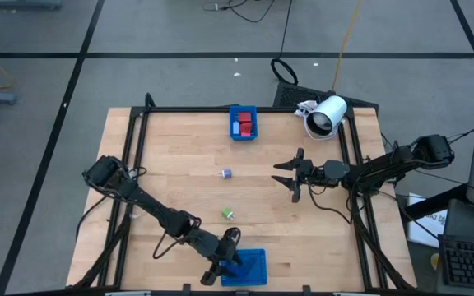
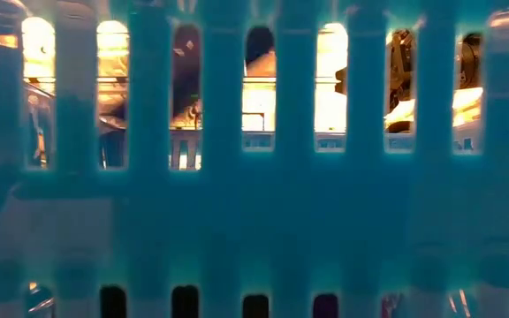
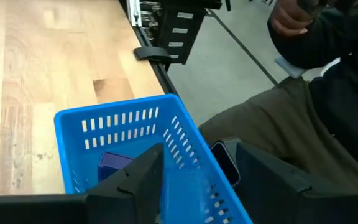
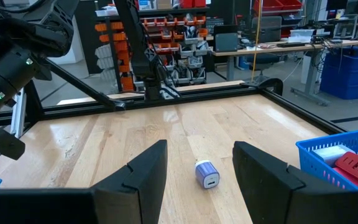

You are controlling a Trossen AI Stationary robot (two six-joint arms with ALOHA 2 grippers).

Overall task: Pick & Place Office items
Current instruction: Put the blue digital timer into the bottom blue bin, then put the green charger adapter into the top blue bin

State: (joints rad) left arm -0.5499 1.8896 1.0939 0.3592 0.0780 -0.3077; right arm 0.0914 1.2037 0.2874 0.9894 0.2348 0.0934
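My left gripper (image 1: 229, 251) is open over the blue slotted basket (image 1: 245, 267) at the table's near edge. In the left wrist view its fingers (image 3: 197, 190) stand on either side of one basket wall (image 3: 194, 162), above it. A dark purple piece (image 3: 114, 165) lies inside. My right gripper (image 1: 290, 174) is open and empty, pointing toward the table's left at a small purple-and-white piece (image 4: 207, 174) that lies on the wood ahead of its fingers (image 4: 197, 180); this piece also shows in the high view (image 1: 227, 173). A green bit (image 1: 229, 213) lies on the table.
A second blue tray (image 1: 243, 122) at the far edge holds red blocks (image 4: 353, 165) and a pale piece. A white cylindrical device (image 1: 327, 115) lies at the far right. The basket wall (image 2: 254, 177) fills the low view. A seated person (image 3: 291, 112) is beyond the near edge.
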